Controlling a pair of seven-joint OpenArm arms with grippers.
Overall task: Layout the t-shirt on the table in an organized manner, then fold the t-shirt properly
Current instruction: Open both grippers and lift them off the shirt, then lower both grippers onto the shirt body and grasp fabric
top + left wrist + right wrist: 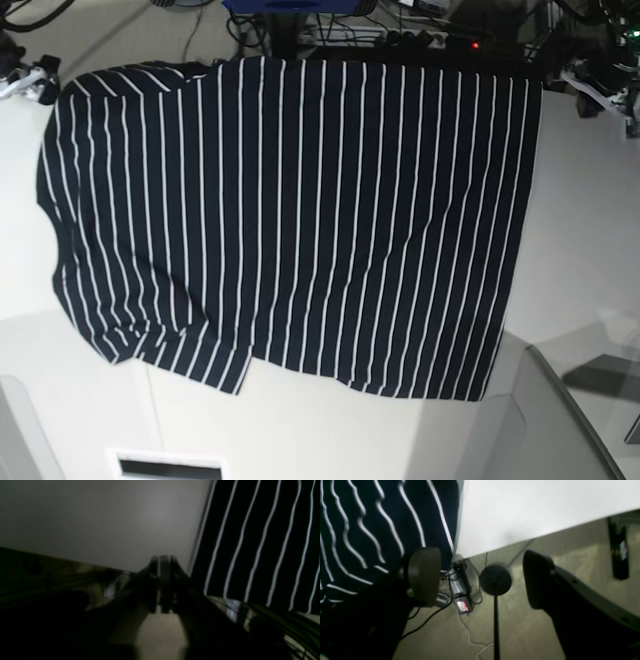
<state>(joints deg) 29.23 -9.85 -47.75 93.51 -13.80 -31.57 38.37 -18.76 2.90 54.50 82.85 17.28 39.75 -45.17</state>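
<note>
The t-shirt (290,220) lies spread flat on the table (580,230). The right gripper (480,580) hangs past the table edge, jaws wide apart, beside a sleeve. The left gripper (162,585) looks pressed together, empty. No readable writing.

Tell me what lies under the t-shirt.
The t-shirt lies spread flat on the white table, whose bare top shows around it on three sides. Its far edge reaches the table's far edge. Anything beneath the cloth is hidden.
</note>
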